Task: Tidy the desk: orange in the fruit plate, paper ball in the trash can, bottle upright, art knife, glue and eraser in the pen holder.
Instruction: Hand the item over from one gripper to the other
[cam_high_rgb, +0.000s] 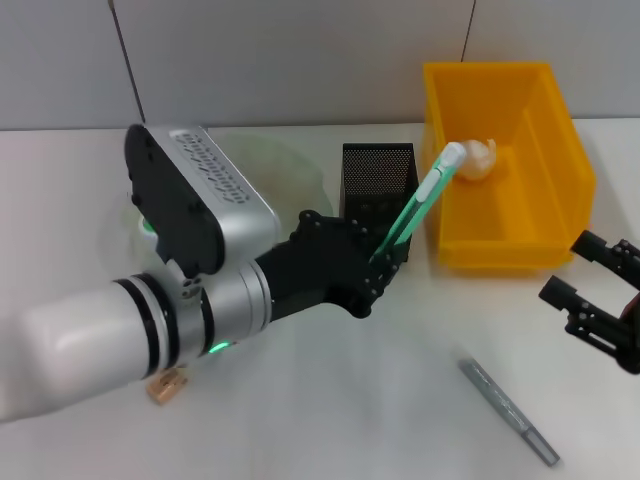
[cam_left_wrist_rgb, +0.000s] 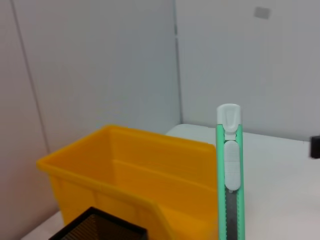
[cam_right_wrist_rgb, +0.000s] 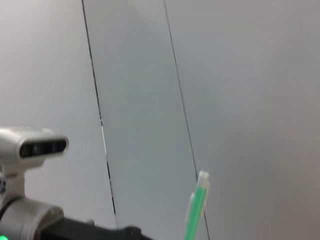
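Left gripper (cam_high_rgb: 385, 262) clenched on art knife (cam_high_rgb: 420, 205), knife tilted, lower end just beside pen holder (cam_high_rgb: 377, 180) front rim. Risk: tip catches mesh rim, holder tips. Right gripper (cam_high_rgb: 600, 295) fingers spread, idle beside trash can (cam_high_rgb: 545, 100).

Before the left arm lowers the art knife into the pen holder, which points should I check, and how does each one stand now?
1. Left tool grips the art knife: ok.
2. Pen holder upright, its mouth open: ok.
3. Knife over the holder's mouth: not ok; its top leans toward the yellow bin.
4. Lower tip above the holder's rim: cannot tell, the tool hides it.
5. Right tool away from the holder: ok, beside the bin.
6. Paper ball in the bin: ok.
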